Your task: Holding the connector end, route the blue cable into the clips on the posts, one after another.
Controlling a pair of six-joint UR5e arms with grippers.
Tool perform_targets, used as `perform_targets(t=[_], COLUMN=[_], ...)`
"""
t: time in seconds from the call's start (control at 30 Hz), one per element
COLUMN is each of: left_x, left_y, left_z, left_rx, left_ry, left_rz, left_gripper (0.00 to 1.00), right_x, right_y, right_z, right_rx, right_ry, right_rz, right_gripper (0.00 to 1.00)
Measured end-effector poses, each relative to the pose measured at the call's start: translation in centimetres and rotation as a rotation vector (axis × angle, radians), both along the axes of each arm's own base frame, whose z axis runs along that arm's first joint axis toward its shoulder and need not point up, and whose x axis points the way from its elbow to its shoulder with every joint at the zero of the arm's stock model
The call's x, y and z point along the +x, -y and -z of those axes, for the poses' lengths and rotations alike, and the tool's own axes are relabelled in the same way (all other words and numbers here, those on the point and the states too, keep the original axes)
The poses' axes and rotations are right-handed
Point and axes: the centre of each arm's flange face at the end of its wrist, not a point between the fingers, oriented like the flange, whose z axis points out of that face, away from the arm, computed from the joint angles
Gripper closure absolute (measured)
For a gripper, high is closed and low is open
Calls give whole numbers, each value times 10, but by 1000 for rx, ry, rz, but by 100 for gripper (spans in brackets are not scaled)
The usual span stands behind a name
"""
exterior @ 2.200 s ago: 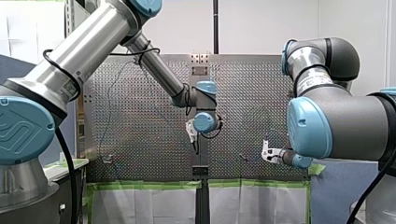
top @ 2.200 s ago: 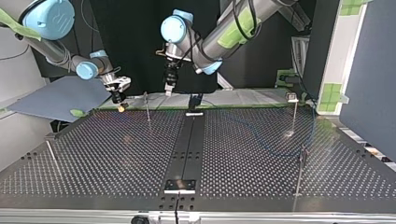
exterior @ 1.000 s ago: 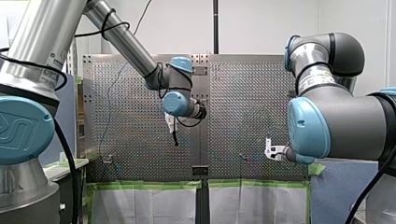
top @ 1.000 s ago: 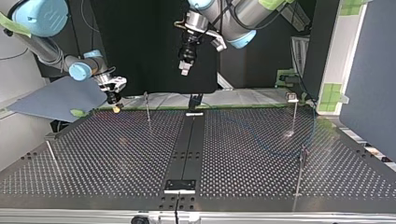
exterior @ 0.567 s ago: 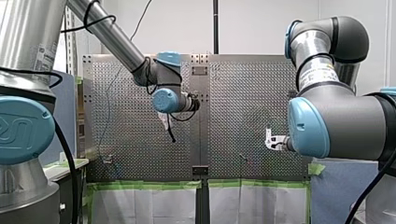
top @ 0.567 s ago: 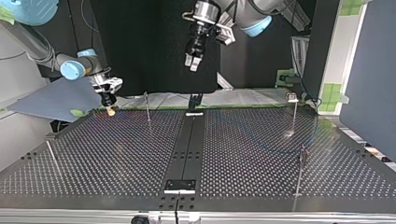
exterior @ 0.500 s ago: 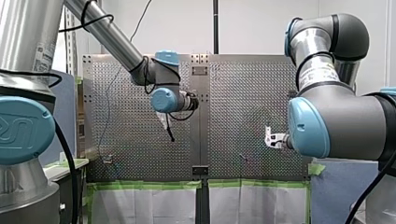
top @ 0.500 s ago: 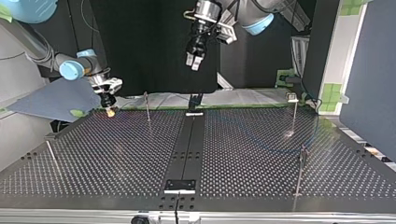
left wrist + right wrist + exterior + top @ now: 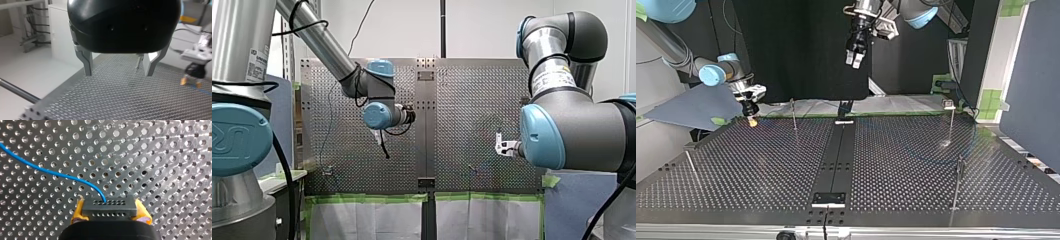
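Connector [image 9: 109, 207] is being gripped by my right gripper [image 9: 110, 212] low over the table [image 9: 761, 165], blue cable [image 9: 62, 177] trailing ahead and sideways. Nearest post [image 9: 794, 116] is standing near it, toward the top view's right; my left gripper [image 9: 118, 71] is being held open, empty, far higher.

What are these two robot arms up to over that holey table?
They are set up to thread a blue cable into clips on thin posts standing on the table. My right gripper is clamped on the black connector at the cable's end, low over the table near its far edge in the top view. My left gripper hangs open and empty, high above the table. Whether the cable sits in any clip, I cannot tell.
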Motion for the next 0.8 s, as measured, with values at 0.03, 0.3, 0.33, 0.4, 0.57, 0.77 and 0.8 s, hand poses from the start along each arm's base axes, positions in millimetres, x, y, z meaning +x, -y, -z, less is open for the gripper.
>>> perform_targets(t=[0.03, 0.3, 0.33, 0.4, 0.57, 0.77, 0.8], left_x=[-1, -10, -10, -10, -10, -11, -11], left_y=[-1, -11, -12, -12, -12, -12, -12], left_z=[5, 39, 40, 41, 41, 42, 42], left_rx=[2, 25, 26, 28, 28, 28, 28], left_ry=[-7, -47, -48, -49, -49, -50, -50], left_rz=[5, 11, 11, 11, 11, 11, 11], left_gripper=[0, 0, 0, 0, 0, 0, 0], right_x=[1, 10, 10, 11, 11, 11, 11], right_y=[0, -2, -2, -2, -2, -2, -2], right_z=[0, -1, -1, -1, -1, -1, -1], right_rx=[-2, -16, -17, -17, -17, -18, -18], right_ry=[0, -1, -2, -2, -2, -2, -2], right_rz=[-1, -15, -15, -16, -16, -16, -16], right_gripper=[100, 100, 100, 100, 100, 100, 100])
